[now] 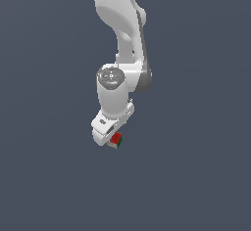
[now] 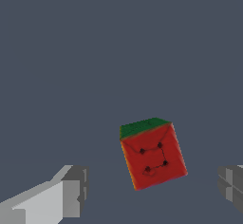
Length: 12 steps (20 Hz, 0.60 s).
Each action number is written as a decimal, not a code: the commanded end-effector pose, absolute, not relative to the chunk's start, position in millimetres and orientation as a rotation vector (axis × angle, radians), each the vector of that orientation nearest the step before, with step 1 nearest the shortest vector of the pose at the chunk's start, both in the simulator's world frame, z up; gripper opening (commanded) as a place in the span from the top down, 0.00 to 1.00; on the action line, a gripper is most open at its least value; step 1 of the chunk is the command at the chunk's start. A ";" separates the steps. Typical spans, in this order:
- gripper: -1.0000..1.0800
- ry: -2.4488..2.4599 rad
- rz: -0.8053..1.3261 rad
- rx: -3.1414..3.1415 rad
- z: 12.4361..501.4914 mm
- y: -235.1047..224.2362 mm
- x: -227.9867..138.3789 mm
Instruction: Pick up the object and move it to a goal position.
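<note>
Plain slate-grey backdrop (image 1: 44, 176), flat even light, uniform across both views

1. the white panda arm (image 1: 120, 29) is reaching down from the top edge of the exterior view, over a flat dark grey-blue surface (image 1: 44, 127).
2. a round grey joint cap (image 1: 111, 75) is facing the camera at mid-frame.
3. the gripper (image 1: 112, 139) is pointing downward at the arm's lower end; its fingers are hiding behind the hand body, so the jaw spacing is not showing.
4. the small cube (image 1: 116, 139) is sitting right at the gripper's tip, toward the exterior view's right, showing a red face and a green edge.
5. contact between cube and fingers is not resolving at this size.
</note>
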<state>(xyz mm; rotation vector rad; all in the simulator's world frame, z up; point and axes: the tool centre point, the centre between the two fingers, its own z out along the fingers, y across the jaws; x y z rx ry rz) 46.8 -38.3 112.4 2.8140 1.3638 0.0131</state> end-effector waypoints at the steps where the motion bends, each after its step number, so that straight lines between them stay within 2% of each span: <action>1: 0.04 1.454 0.009 2.772 105.8 -41.8 48.3; 12: 0.04 1.698 0.001 2.641 86.8 -51.9 51.9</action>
